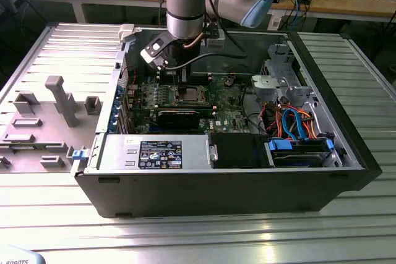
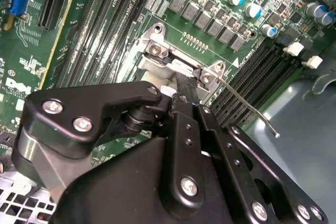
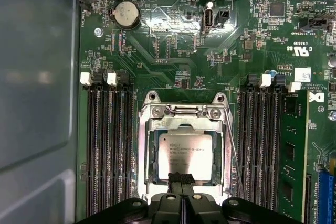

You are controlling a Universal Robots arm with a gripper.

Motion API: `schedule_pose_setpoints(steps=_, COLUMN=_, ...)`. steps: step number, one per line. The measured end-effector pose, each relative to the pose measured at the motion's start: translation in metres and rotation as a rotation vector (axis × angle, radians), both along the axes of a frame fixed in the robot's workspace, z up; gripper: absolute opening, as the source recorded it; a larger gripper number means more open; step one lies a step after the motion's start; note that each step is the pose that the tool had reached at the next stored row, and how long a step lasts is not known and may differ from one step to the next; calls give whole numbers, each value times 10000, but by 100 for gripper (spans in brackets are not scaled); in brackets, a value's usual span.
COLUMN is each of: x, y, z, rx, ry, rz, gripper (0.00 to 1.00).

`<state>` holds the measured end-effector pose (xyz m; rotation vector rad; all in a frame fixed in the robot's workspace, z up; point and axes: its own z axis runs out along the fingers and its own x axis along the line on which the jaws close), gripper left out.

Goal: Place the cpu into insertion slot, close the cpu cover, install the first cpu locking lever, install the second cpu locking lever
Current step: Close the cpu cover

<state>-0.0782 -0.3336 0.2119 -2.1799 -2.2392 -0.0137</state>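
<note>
Looking at the first wrist view, one finds the cpu point(image 3: 185, 149) lying flat inside the insertion slot point(image 3: 156, 161) with its grey top facing up, so the first step appears done. The cpu cover point(image 3: 145, 145) lies down around it, and the chip shows through its square window. I judge the cover to be closed, or very nearly so.

The gripper point(image 3: 182, 178) stands at the edge of the cover opposite to the hinge, and its two fingers are together, pad against pad. The tips are on or just above the frame there. Whether something thin is pinched between them, I cannot tell. Fingers held together make one narrow, stiff point, which probably suits pressing such a small metal part.

A thin wire locking lever point(image 2: 247, 104) starts beside the hinge. In the second wrist view it sticks out free past the memory slots point(image 2: 252, 72), with its hooked end away from the board. It seems not latched, so the cover is not yet locked.

In the exterior view the arm point(image 1: 185, 4) stands nearly upright over the open computer case point(image 1: 346, 146). The slot sits at about 10 o'clock from the middle of the case. The grey labelled box point(image 1: 124, 153) is near 7 o'clock from the slot, and the orange and blue cables point(image 1: 297, 128) are between 3 and 4 o'clock. Such a steep pose likely keeps the arm off the case walls.
</note>
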Motion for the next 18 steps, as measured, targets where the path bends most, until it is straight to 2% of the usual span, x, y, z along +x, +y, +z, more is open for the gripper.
schedule_pose_setpoints(steps=9, x=-24, y=0, z=-11, rx=2, ry=0, rz=13, gripper=11)
schedule_pose_setpoints(steps=18, x=-53, y=-1, z=-67, rx=-5, ry=3, rz=27, gripper=11)
